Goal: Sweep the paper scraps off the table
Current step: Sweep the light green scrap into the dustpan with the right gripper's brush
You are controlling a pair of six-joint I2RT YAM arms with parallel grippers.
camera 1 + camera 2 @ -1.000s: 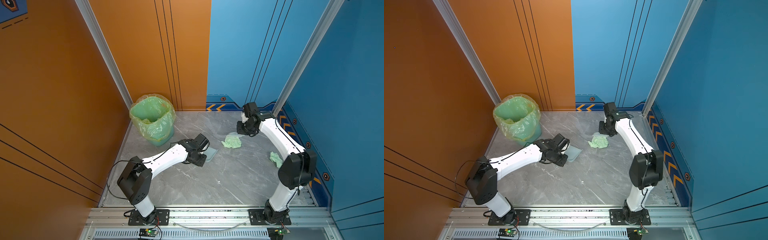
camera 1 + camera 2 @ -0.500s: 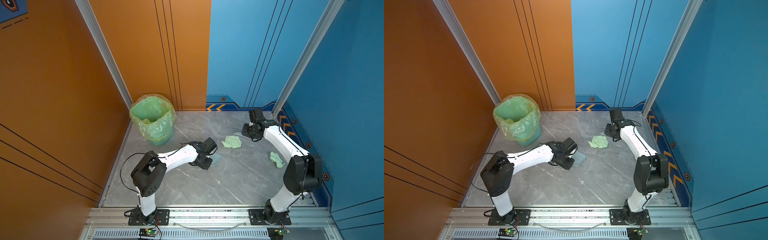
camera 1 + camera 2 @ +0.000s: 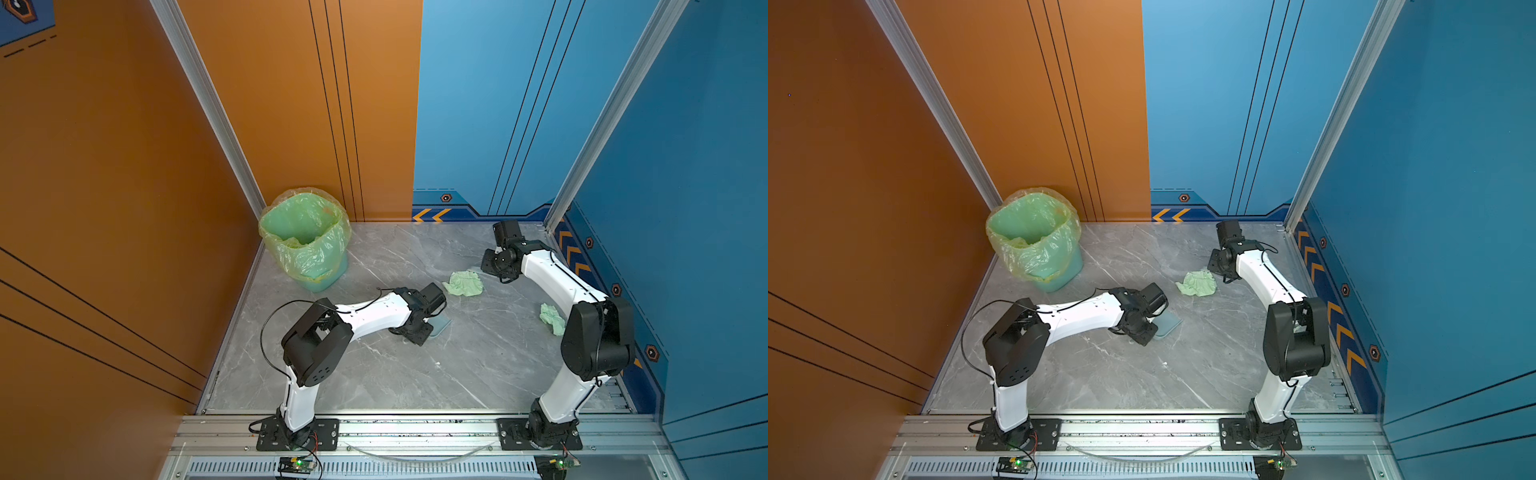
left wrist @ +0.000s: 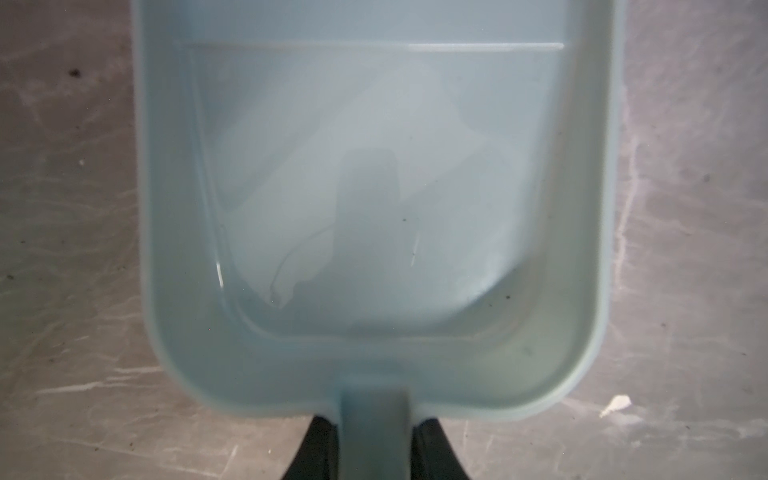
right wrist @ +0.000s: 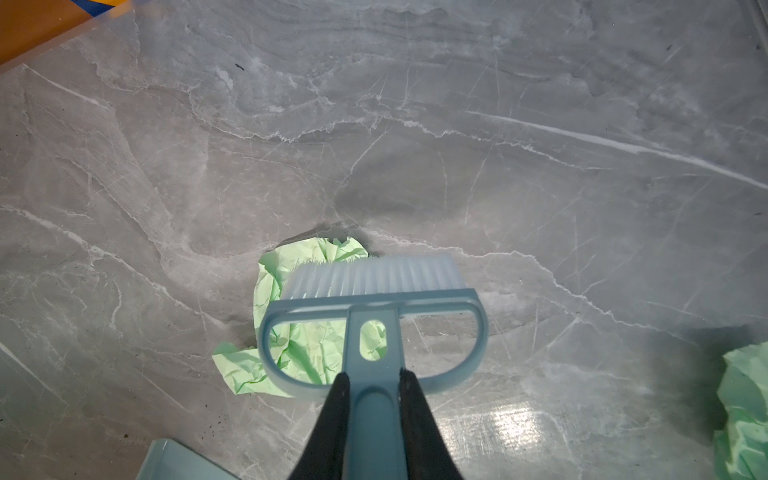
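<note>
Presently, on the grey marble counter [image 3: 457, 365]:

- Paper scraps: two, pale green, crumpled. The larger scrap [image 3: 464, 284] lies toward the back of the counter. The smaller scrap [image 3: 552, 318] lies near the right rail, beside the right arm's elbow.
- Dustpan [image 4: 374, 187]: pale blue-grey, flat on the counter, holding only a few dark specks. The left pincer [image 4: 376, 440] is clamped tight on its handle.
- Hand brush [image 5: 374, 299]: blue, with pale bristles. The right pincer [image 5: 374, 382] is closed firmly on its handle, and the bristles are at the larger scrap's edge (seemingly touching).
- Bin [image 3: 328, 278]: back left corner, lined with a yellow-green bin bag [image 3: 307, 262]. Only liner folds show inside, so its contents cannot be told.
</note>
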